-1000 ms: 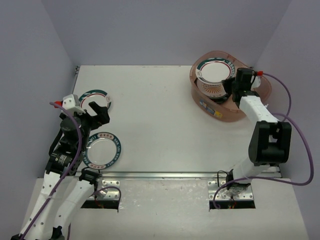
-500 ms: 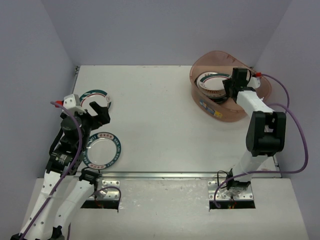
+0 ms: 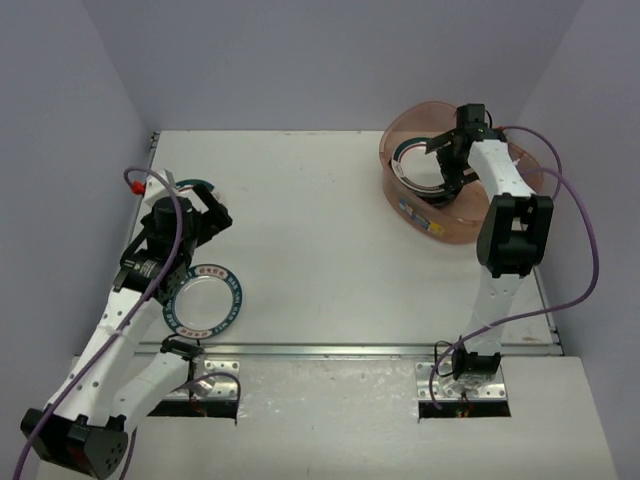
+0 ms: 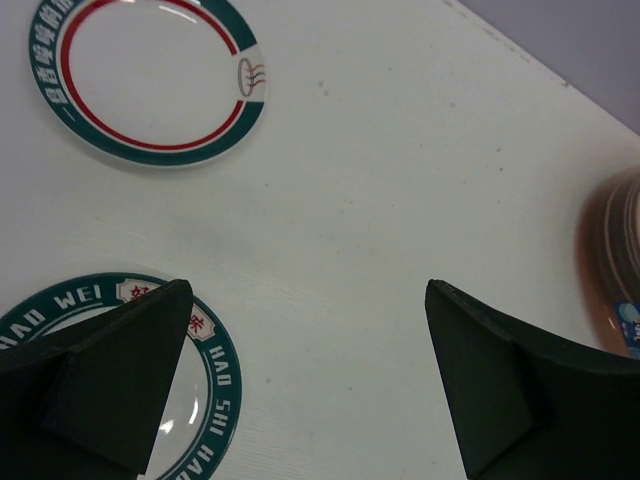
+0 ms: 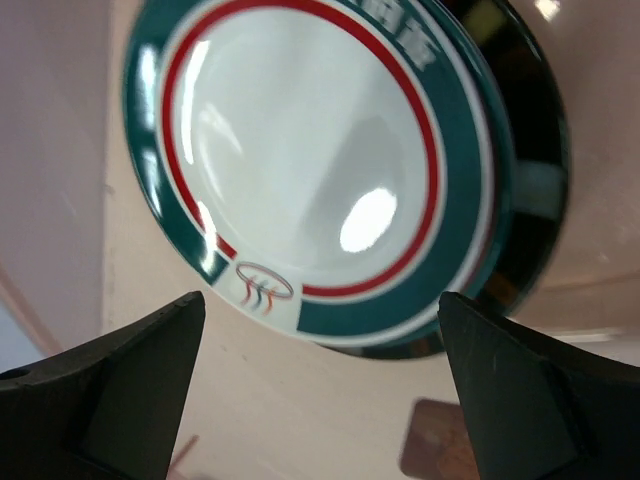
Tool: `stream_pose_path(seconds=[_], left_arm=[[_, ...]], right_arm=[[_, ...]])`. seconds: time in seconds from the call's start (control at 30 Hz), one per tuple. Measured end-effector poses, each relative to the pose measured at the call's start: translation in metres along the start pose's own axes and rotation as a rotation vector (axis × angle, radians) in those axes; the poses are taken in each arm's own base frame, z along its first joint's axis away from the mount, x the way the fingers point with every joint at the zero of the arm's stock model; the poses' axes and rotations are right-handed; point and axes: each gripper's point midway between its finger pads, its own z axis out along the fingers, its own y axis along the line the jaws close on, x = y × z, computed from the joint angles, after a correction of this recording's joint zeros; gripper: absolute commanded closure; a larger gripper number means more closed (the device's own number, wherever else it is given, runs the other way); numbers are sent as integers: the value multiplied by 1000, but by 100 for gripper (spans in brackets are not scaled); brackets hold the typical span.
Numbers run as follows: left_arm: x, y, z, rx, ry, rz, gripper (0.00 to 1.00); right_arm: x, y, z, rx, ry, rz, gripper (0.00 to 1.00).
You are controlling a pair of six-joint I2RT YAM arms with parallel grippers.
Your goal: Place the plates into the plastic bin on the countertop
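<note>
Over on the left side of the counter (image 3: 320, 230), two plates lie flat and close together: a lettered plate (image 3: 205, 298) with a green rim, and a red-ring plate (image 4: 150, 80) just beyond it. I have my left claw (image 3: 208, 215) hanging above them with its fingers spread wide and nothing between them. On the far right, my right claw (image 3: 443, 168) is down inside the bin (image 3: 470, 228). It is wide open too and holds nothing. Right under it a top plate (image 5: 300, 150) leans a little on a dark plate (image 5: 545, 180). I think these plates are hard, light and shiny. They will not bend at all, and they could chip or crack if one gets bumped or dropped. The smooth shine makes me think they are slippery. The plates on the counter sit flat, so I see no gap under them for a finger. I would take hold at the rim, where the edge seems to lift a bit. One finger goes on top and one slides under the lip. I would squeeze firmly, but not too hard. A thin, slick rim could pop out sideways. In the bin I would lay each plate down softly on the pile and not let it fall.
</note>
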Motion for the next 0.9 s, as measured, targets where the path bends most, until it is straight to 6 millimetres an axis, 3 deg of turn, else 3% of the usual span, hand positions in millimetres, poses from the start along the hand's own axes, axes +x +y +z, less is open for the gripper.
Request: stream_pose_path(seconds=[0.13, 0.27, 0.33, 0.43, 0.5, 0.6, 0.63, 0.7, 0.83, 0.9], left_arm=[[20, -3, 24, -61, 101, -43, 0], [12, -6, 40, -133, 113, -123, 0], [-1, -1, 46, -172, 77, -187, 0], [-24, 22, 58, -233, 13, -302, 0], [-45, 49, 70, -291, -52, -384, 0], [-62, 88, 90, -368, -108, -477, 0], [-62, 102, 98, -396, -106, -509, 0], [-52, 126, 116, -444, -72, -549, 0], [-9, 165, 143, -553, 33, -581, 0], [12, 176, 155, -580, 85, -589, 0]], right_arm=[[19, -28, -20, 80, 33, -38, 1], [38, -43, -75, 22, 14, -105, 1], [44, -28, -109, -79, -22, -168, 1], [66, 14, -171, -319, -88, -337, 1], [96, 40, -220, -552, -82, -479, 1], [139, 48, -276, -900, -15, -641, 1], [144, 39, -282, -991, -11, -665, 1], [148, 16, -274, -1052, 9, -678, 1], [158, -11, -240, -1029, 113, -691, 1], [166, -16, -239, -1043, 171, -706, 1]])
